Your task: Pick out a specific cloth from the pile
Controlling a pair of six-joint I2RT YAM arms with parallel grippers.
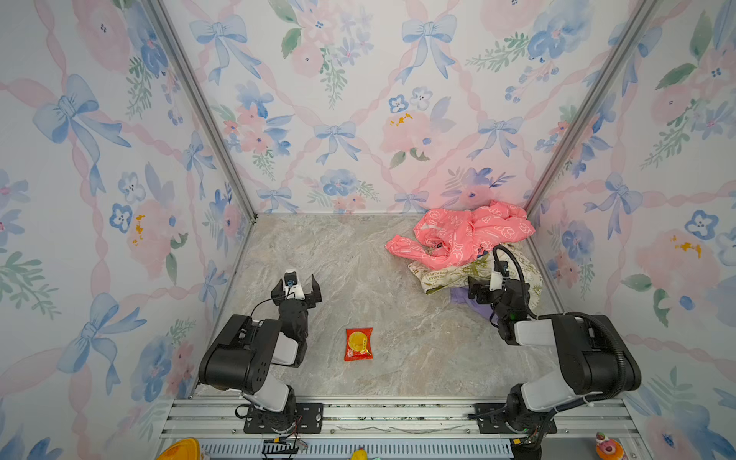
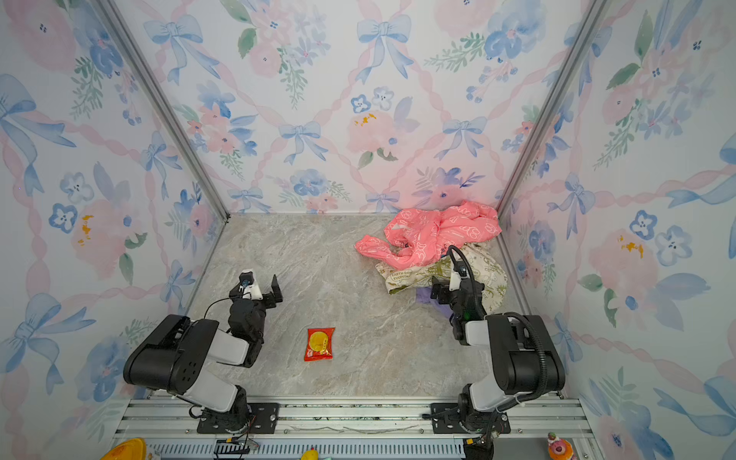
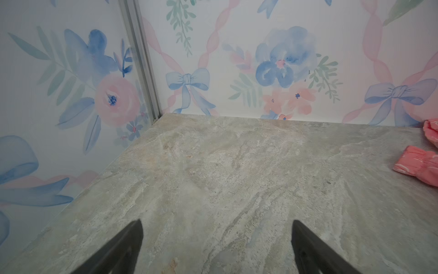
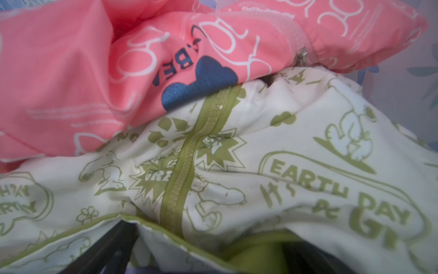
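A stone-patterned desk [image 1: 358, 259], matte grey-beige with pale veins, sits inside a booth of smooth walls [image 1: 358, 99] printed with watercolour bows and flowers. In the far right corner lies the pile [image 1: 470, 255] of soft, crumpled garments. On top is a coral-pink garment [image 1: 458, 235] with white outline print and a gathered cuff. Below it is a cream garment [image 1: 446, 275] with olive-green print, and the right wrist view shows its olive zipper [image 4: 182, 166] and green lining. The cloth [image 1: 462, 296], plain lavender, lies at the bottom of the heap on the near side. Only a small rumpled edge shows from under the cream fabric, just beside the right arm. The right claw [image 4: 206, 237] is pushed in among the folds, its dark fingers spread wide with the cream hem draped over them, clamping nothing that can be seen. The left claw [image 1: 296, 284] hangs over bare desk on the left, spread wide and empty, well apart from the pile. A flat, glossy red packet [image 1: 358, 344] with a yellow disc lies between the arms.
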